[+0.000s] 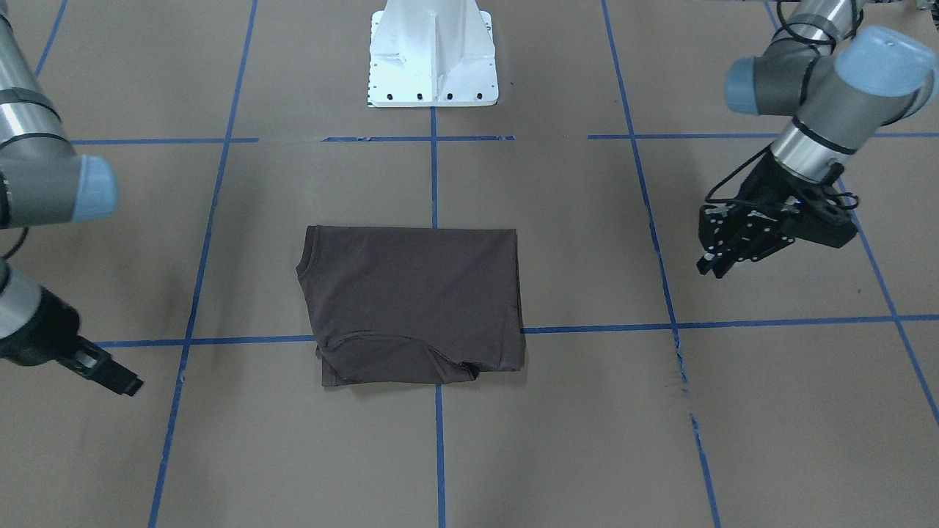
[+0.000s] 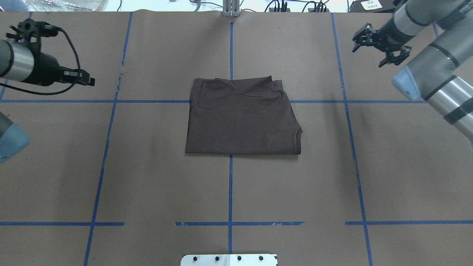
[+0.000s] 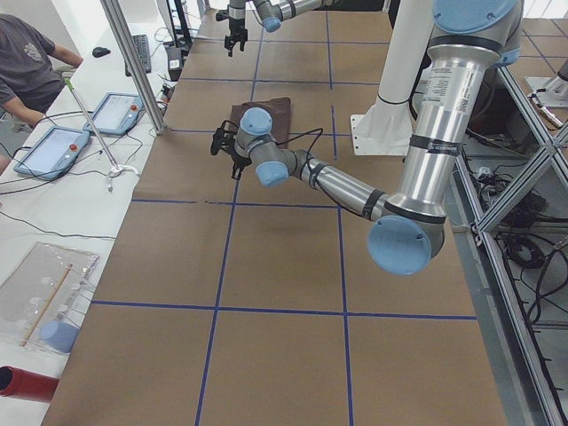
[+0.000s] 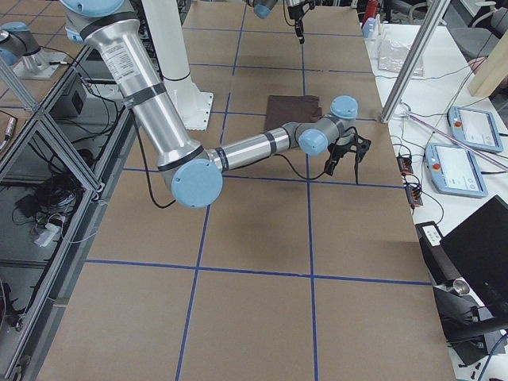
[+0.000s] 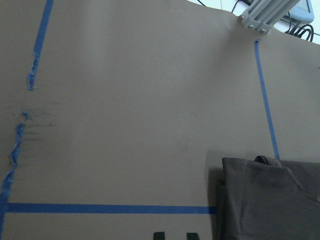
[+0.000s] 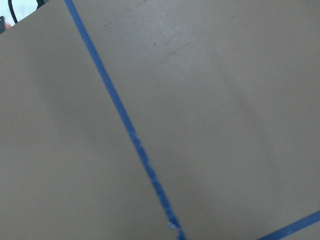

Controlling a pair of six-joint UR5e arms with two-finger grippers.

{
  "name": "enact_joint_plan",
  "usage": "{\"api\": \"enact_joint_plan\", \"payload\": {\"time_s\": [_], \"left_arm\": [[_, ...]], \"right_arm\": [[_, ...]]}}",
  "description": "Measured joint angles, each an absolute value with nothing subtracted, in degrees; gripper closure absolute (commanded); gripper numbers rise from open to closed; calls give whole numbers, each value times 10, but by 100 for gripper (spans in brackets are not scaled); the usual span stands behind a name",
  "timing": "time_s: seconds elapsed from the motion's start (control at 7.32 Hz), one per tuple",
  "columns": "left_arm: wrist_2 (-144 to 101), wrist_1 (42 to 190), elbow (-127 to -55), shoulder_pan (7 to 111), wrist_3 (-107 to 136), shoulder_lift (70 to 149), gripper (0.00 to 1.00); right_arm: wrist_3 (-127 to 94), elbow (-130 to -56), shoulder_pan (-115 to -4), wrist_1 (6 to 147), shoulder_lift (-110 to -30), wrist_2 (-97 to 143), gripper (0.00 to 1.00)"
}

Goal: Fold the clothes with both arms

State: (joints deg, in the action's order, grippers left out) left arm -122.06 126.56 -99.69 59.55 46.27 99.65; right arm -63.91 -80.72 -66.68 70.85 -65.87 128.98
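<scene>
The clothes are one dark grey-brown T-shirt [image 1: 414, 301] [image 2: 240, 118], folded into a flat rectangle at the table's middle with a sleeve edge on the robot's right. My left gripper [image 1: 713, 270] [image 2: 90, 80] hovers well off to the shirt's left. Its fingertips [image 5: 159, 235] show a small gap with nothing between them, and the left wrist view catches the shirt's corner [image 5: 270, 200]. My right gripper [image 2: 368, 53] [image 1: 132, 386] hangs open and empty far to the shirt's right. The right wrist view shows only brown paper and blue tape.
The white pedestal base [image 1: 433, 59] stands at the robot's side of the table. Blue tape lines [image 2: 231, 184] grid the brown paper. A seated person [image 3: 27, 62], tablets [image 3: 115, 111] and an aluminium post [image 3: 133, 62] line the far edge.
</scene>
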Motion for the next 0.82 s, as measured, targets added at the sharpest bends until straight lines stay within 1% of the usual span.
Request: {"api": "enact_joint_plan", "payload": {"time_s": [0.14, 0.41, 0.55, 0.68, 0.82], "left_arm": [[-1243, 1247, -991, 640, 385, 975, 54], [-1275, 1149, -987, 735, 208, 953, 51], [-1292, 1086, -980, 782, 130, 949, 38], [-1308, 1022, -962, 819, 80, 948, 0], [-1320, 982, -950, 839, 58, 939, 0]], "right_arm": [[-501, -817, -719, 711, -705, 1317, 0], [-245, -832, -808, 742, -781, 1349, 0], [-150, -849, -834, 781, -811, 1354, 0], [-92, -877, -847, 822, -838, 1355, 0], [-64, -908, -849, 860, -860, 1352, 0]]}}
